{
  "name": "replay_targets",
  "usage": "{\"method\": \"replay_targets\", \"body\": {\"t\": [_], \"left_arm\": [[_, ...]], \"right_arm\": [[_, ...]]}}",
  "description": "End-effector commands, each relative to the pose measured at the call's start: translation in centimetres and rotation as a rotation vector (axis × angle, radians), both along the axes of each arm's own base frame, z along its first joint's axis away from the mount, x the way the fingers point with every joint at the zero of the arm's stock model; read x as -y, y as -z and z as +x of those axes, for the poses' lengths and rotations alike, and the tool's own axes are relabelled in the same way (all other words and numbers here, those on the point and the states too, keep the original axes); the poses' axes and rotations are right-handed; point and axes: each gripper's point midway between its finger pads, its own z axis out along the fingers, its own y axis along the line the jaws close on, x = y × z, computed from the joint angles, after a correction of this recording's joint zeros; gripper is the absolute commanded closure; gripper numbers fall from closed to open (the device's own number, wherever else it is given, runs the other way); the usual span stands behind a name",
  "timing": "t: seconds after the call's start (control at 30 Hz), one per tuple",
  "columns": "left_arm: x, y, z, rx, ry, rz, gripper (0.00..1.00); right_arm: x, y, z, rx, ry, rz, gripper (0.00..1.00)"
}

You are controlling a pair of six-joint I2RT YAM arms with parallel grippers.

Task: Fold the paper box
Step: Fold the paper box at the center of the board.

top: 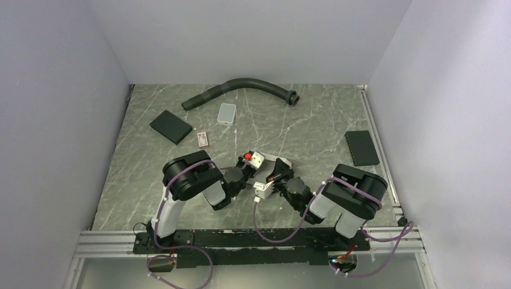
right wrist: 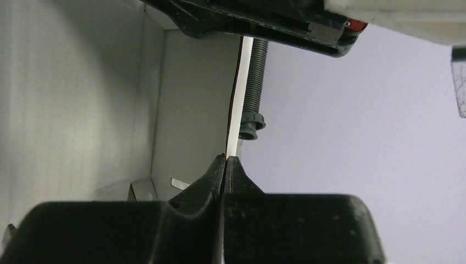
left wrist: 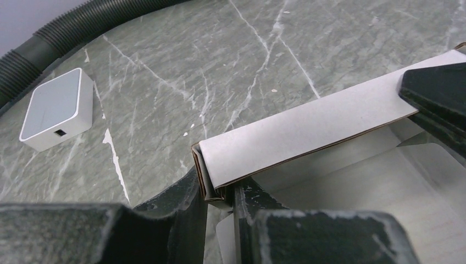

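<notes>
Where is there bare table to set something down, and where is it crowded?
Bare tabletop lies between the grey tile and the right black pad, and nearer than the left black pad beside the left arm. Crowded: centre front, where both arms hold the paper box.

Paper box (left wrist: 308, 124) ctr of table (top: 301, 126); hose (top: 247, 84) behind it.

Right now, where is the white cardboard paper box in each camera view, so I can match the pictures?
Top external: white cardboard paper box at picture centre.
Left wrist: paper box slants from bottom centre to the right edge.
Right wrist: paper box fills the left half, its edge pinched by the right tool.
Shared landmark: black corrugated hose, top centre; top left in left wrist; upright at centre in right wrist.
</notes>
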Motion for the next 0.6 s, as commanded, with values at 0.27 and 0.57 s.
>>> {"method": "replay_targets", "body": {"t": [0.27, 0.57], "left_arm": [[0.1, -1.9, -1.9, 0.004, 0.056, -0.086, 0.63], [-0.9, -3.1, -2.7, 0.010, 0.075, -0.099, 0.46]], "right_arm": [[-1.4, 1.3, -0.5, -0.065, -0.050, 0.002, 1.00], [-1.4, 1.2, -0.4, -0.066, -0.042, 0.010, 1.00]]}}
